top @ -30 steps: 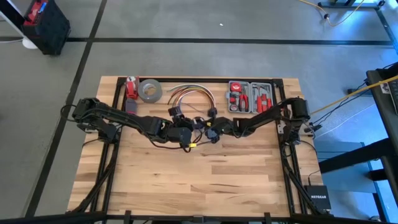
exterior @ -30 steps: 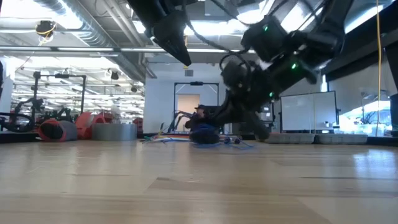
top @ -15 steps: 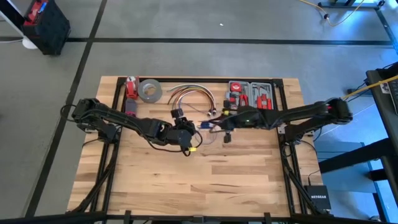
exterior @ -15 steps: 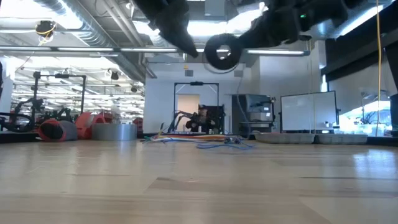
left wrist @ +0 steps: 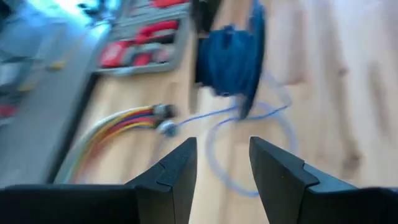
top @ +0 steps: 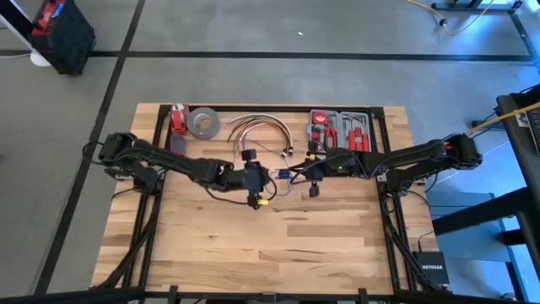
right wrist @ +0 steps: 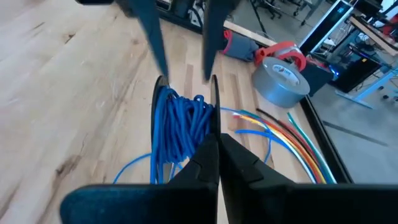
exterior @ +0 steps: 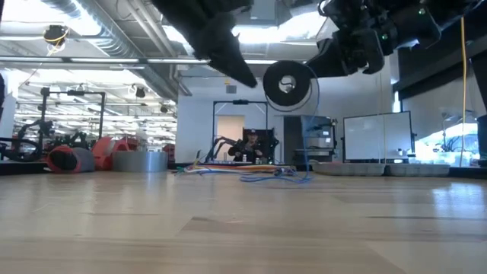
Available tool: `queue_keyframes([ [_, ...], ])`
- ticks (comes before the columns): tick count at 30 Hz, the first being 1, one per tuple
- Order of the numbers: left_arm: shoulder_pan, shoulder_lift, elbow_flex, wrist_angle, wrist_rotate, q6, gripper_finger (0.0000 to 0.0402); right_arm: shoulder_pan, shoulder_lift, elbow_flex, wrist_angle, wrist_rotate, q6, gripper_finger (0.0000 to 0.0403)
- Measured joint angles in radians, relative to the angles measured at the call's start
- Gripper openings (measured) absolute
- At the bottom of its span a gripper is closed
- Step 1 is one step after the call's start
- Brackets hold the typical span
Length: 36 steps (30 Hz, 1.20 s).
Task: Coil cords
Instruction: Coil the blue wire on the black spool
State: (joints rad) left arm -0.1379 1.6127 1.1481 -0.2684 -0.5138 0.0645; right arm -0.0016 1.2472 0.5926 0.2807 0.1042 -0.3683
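Observation:
The cord is thin blue wire, partly wound on a black spool (right wrist: 180,124). The rest trails in loose loops on the table (exterior: 278,176). My right gripper (right wrist: 217,155) is shut on the spool, which hangs in the air over the table's middle (exterior: 288,84) (top: 287,174). My left gripper (left wrist: 221,165) is open and empty, just to the left of the spool (left wrist: 233,59), with its fingers pointing at it. It also shows in the high view (top: 261,181). My right gripper pinches one black flange of the spool (right wrist: 213,118) between its two fingers, at the flange's rim. The fingers come about level from the table's right. The spool is lifted clear, and a strand of wire (exterior: 306,144) hangs from it down to the loops on the table.
At the table's far edge lie an arched bundle of orange, red and white cables (top: 257,127), a roll of grey tape (top: 203,123), a red object (top: 178,118) and an open tool case (top: 339,131). The near half of the table is bare wood.
My right gripper has lifted the spool from the table high into the air and a little toward the right, its arm stretching out. The wire now trails down from the spool while its loops stay on the table. My left gripper has shifted slightly toward the spool.

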Motion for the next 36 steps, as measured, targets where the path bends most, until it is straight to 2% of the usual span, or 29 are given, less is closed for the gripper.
queue_keyframes([
  [3, 0.053, 0.0, -0.046, 0.149, 0.146, 0.013, 0.0141, 0.001, 0.0, 0.0, 0.002, 0.0, -0.002, 0.0001],
  [5, 0.081, 0.0, -0.064, 0.193, 0.195, 0.002, 0.0141, 0.001, 0.0, 0.0, -0.002, 0.007, -0.002, 0.0001],
  [12, 0.118, 0.0, -0.086, 0.216, 0.203, -0.049, 0.0141, 0.001, -0.001, 0.001, -0.02, 0.025, 0.001, 0.0001],
  [23, 0.02, -0.053, -0.086, 0.327, 0.193, 0.042, 0.0141, 0.002, -0.001, 0.002, -0.047, 0.011, 0.022, 0.0001],
  [36, 0.036, -0.034, -0.09, 0.33, 0.195, 0.05, 0.0141, 0.003, -0.001, 0.002, -0.013, -0.009, 0.022, 0.0001],
])
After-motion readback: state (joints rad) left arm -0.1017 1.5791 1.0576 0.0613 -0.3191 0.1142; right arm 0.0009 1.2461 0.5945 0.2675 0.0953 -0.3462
